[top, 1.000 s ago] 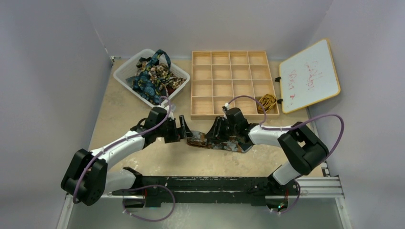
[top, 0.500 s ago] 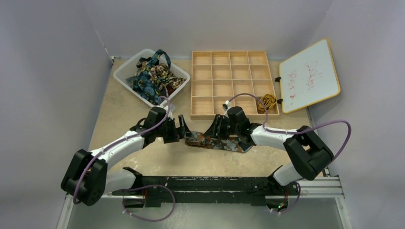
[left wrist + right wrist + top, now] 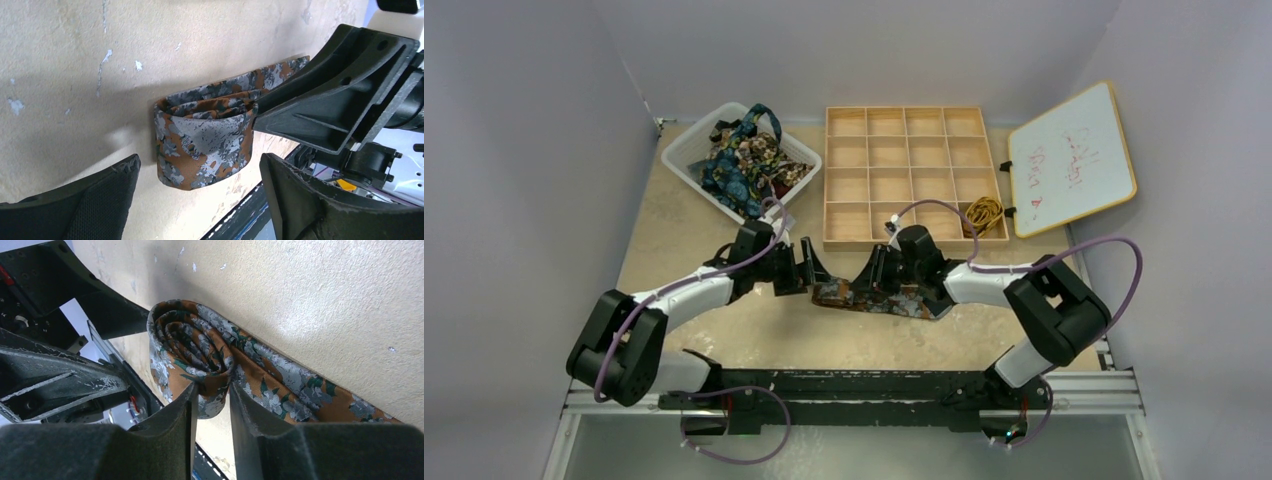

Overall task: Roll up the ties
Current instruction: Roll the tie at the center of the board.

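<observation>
A dark brown tie with orange-grey blotches (image 3: pixel 894 298) lies on the table between the arms, its left end wound into a roll (image 3: pixel 832 293). The roll shows in the left wrist view (image 3: pixel 202 145) and in the right wrist view (image 3: pixel 192 347). My right gripper (image 3: pixel 211 395) is shut on the near edge of the roll, pinching folded fabric. My left gripper (image 3: pixel 197 200) is open, its fingers either side of the roll's end and apart from it. More ties (image 3: pixel 742 160), blue-teal and brown floral, are heaped in a white basket (image 3: pixel 686 148).
A wooden tray of compartments (image 3: pixel 914 175) stands behind the tie, with a gold-yellow coil (image 3: pixel 984 213) in its near right cell. A whiteboard (image 3: pixel 1072 158) leans at the back right. Purple cables loop off both arms.
The left arm's elbow has swung in and forward, its gripper staying open by the roll. The right gripper holds the roll in nearly the same place.
</observation>
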### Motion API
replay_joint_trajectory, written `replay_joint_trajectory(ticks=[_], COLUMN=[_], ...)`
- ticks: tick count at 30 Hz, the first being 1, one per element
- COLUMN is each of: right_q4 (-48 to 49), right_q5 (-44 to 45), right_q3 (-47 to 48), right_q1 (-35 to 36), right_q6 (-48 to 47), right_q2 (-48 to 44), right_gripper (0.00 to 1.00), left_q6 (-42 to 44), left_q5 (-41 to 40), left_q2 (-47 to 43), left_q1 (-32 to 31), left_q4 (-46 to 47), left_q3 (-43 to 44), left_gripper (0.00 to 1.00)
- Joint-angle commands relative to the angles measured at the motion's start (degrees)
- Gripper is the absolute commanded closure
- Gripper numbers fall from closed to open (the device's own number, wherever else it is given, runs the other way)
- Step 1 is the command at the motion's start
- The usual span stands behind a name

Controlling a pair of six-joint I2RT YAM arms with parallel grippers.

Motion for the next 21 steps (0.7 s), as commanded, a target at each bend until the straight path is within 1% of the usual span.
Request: replay_joint_trajectory(ticks=[1,3,6,8,10,12,16,21], right_q4=[1.6,2.2,2.7,2.0,0.9,-0.4,0.4,2.7], right_q5=[-1.3,-1.2,-1.0,-0.9,-0.1,0.0,0.0,-2.2], right_q3=[-1.0,-1.7,-2.2,-1.7,-1.0,-0.6,-0.9,-2.5], right_q1=[-0.1,-0.1,-0.1,-0.1,-0.1,-0.1,-0.1,0.0], right_q6=[0.1,0.5,1.0,-0.1,-1.0,-1.6,-1.5,0.1], right_q2=[2.2,3.0,2.9,2.3,1.5,0.8,-0.8,-2.9], right_gripper=[0.71,0.73,0.73,0.70,0.63,0.59,0.58,0.55], left_q6=[0.1,0.0,0.3,0.4,0.3,0.1,0.2,0.4], left_q5=[2.9,3.0,3.1,3.0,2.9,2.9,3.0,2.9], left_q2=[0.5,0.5,0.7,0.7,0.4,0.3,0.0,-0.7], left_q1=[0.7,0.9,1.0,1.1,1.1,1.1,1.1,1.1], left_q4=[6.7,7.0,6.9,6.6,6.6,6.8,6.6,6.1], left_q3=[-1.5,-1.8,-2.0,-2.2,-2.6,-3.0,-3.3,-3.6], left_gripper=[0.14,0.14,0.14,0.15,0.15,0.15,0.17,0.18])
